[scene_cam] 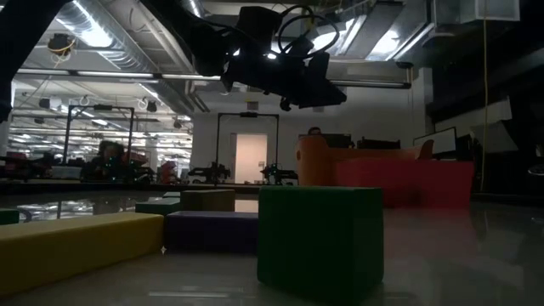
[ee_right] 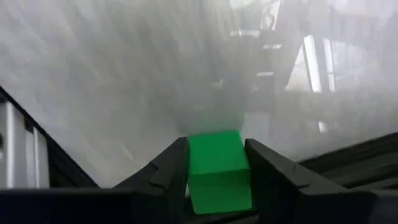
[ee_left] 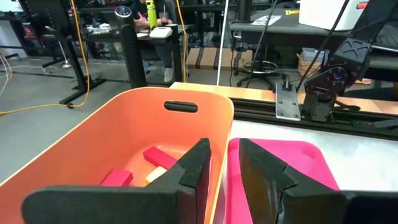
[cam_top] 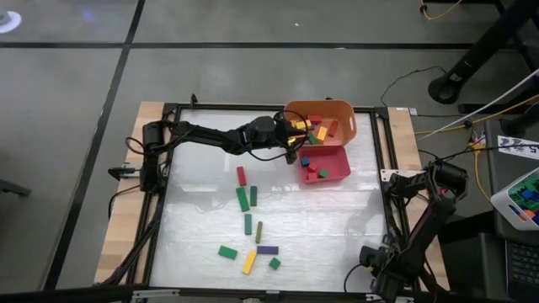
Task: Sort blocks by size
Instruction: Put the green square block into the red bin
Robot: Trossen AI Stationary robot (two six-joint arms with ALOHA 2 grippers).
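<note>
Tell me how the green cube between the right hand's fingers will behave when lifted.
The green cube looks stiff and solid, so it probably won't deform. Its flat faces sit flush against the right hand fingers, so slipping or rolling seems unlikely. Being small, it is likely light.

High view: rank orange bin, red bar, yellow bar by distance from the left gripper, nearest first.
From the left gripper, over the bin's edge:
1. Orange plastic bin, directly under and beside it, table's far right.
2. Red wooden bar, mid-table.
3. Yellow wooden bar, near front edge.

overhead: even, table (cam_top: 320, 219) glare | low: dim, backlit | right wrist: blurred
</note>
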